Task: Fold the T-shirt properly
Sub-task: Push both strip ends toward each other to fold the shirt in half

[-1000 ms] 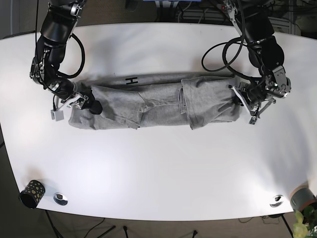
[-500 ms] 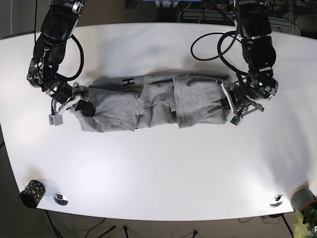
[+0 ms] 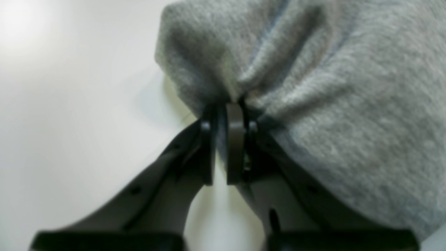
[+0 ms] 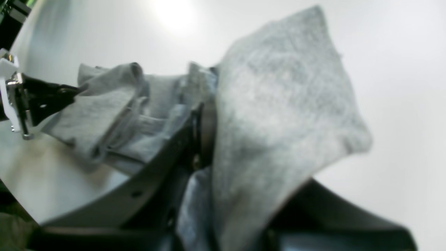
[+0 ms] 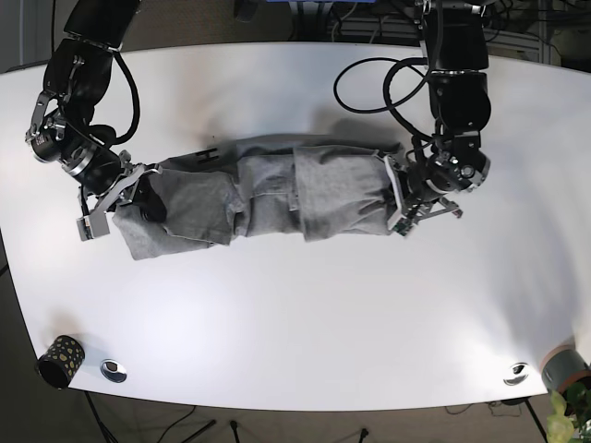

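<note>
The grey T-shirt (image 5: 268,189) lies bunched into a long, wrinkled band across the middle of the white table (image 5: 295,314). My left gripper (image 5: 401,201) is at the band's right end in the base view. In the left wrist view this left gripper (image 3: 226,113) is shut on a pinched fold of the T-shirt (image 3: 331,87). My right gripper (image 5: 140,196) holds the band's other end. The right wrist view shows the right gripper (image 4: 201,116) shut on the T-shirt (image 4: 278,115), with fabric draped over its fingers and lifted off the table.
A black speckled cup (image 5: 60,360) and a small metal disc (image 5: 113,370) sit at the near left corner. Another disc (image 5: 515,374) and a grey pot (image 5: 563,369) are at the near right corner. A white tag (image 5: 85,228) hangs off the right arm.
Both grippers have travelled left in the base view, dragging the shirt with them. The left gripper's end was pushed inward, so the band is shorter and more bunched. The right gripper's end has risen.
</note>
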